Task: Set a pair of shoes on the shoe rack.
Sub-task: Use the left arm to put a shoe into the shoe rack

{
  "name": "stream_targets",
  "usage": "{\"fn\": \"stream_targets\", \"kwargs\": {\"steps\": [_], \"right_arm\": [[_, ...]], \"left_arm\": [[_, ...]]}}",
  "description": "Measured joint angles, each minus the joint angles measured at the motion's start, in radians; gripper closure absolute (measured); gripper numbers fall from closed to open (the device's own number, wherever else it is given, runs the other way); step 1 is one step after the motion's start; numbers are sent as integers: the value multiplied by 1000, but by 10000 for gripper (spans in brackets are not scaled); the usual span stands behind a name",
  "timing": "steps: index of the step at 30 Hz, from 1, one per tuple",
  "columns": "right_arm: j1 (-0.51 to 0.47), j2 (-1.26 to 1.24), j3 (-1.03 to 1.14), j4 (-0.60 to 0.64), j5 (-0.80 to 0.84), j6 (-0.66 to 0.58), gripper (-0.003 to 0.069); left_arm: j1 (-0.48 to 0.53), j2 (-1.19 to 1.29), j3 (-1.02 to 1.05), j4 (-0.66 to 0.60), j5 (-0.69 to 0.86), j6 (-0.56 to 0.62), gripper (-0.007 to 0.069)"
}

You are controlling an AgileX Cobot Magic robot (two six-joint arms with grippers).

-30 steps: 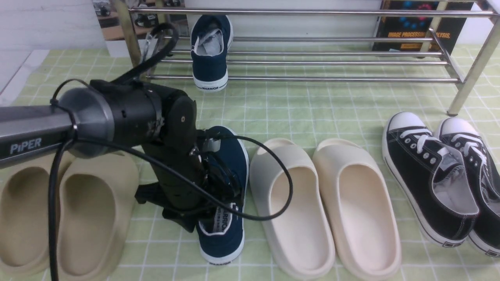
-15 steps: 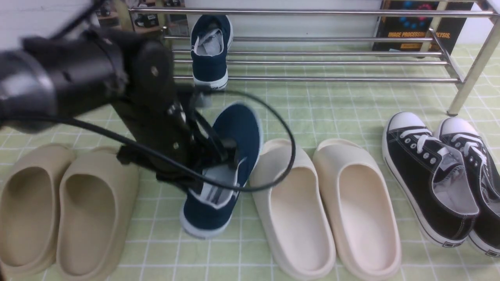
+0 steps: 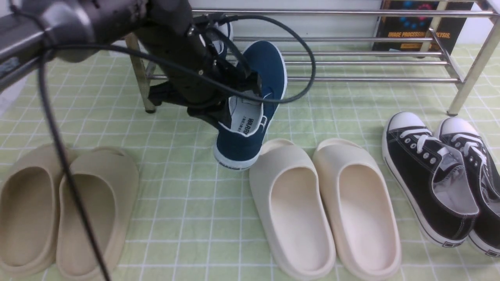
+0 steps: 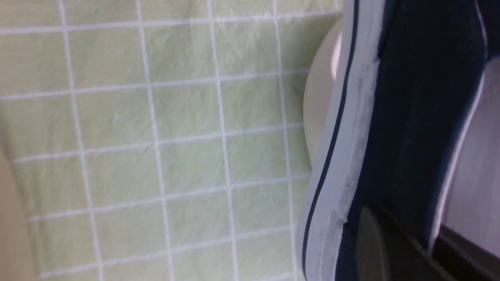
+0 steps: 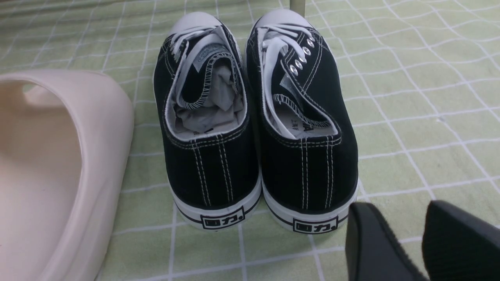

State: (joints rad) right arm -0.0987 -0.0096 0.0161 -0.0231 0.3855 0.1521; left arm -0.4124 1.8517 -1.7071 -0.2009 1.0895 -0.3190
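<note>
My left gripper is shut on the side wall of a navy-blue slip-on. It holds the shoe off the cloth, toe tilted up toward the steel shoe rack, heel low just ahead of the cream slides. In the left wrist view the shoe fills the side, with one finger outside the wall and one inside. The second navy shoe stands on the rack, mostly hidden behind my left arm. My right gripper is open and empty, low over the cloth behind the black sneakers' heels.
Beige slides lie front left and cream slides at the middle. Black lace-up sneakers sit at the right, near the rack's right leg. A dark box stands behind the rack. A green checked cloth covers the surface.
My left arm has lifted the navy shoe from between the slides and carried it up and forward to the rack's front bar. The right side has not changed.
</note>
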Motion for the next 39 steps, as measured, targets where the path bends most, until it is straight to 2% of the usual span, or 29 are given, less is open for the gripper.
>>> {"fn": "stream_targets", "kwargs": {"steps": [6, 21, 39], "right_arm": [[0, 0, 0, 0, 0, 0, 419], [0, 0, 0, 0, 0, 0, 419], [0, 0, 0, 0, 0, 0, 419]], "left_arm": [[56, 162, -201, -55, 1, 1, 624], [67, 481, -686, -70, -10, -24, 624], [90, 548, -722, -64, -117, -29, 620]]}}
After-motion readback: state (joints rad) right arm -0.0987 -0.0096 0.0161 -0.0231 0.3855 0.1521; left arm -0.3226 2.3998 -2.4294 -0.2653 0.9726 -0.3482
